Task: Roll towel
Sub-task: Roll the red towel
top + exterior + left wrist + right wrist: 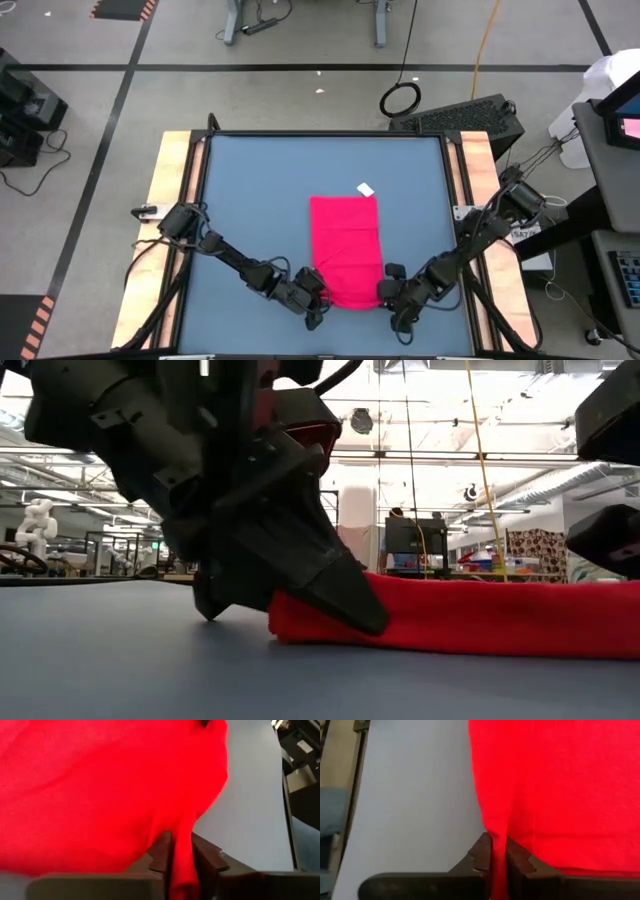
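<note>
The pinkish-red towel [345, 245] lies flat on the blue tabletop [250, 200], its near corners pinched between left pincer [318, 300] and right pincer [388, 293].

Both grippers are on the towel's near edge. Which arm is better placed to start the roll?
Neither alone. The left gripper and right gripper each pinch a near corner of the towel, placed alike, so probably both should roll together toward the tag.

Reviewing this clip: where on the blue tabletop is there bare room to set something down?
Bare tabletop lies left of the towel, right of it, and beyond its white tag. The near edge is crowded: left claw and right claw each pinch a towel corner.
</note>
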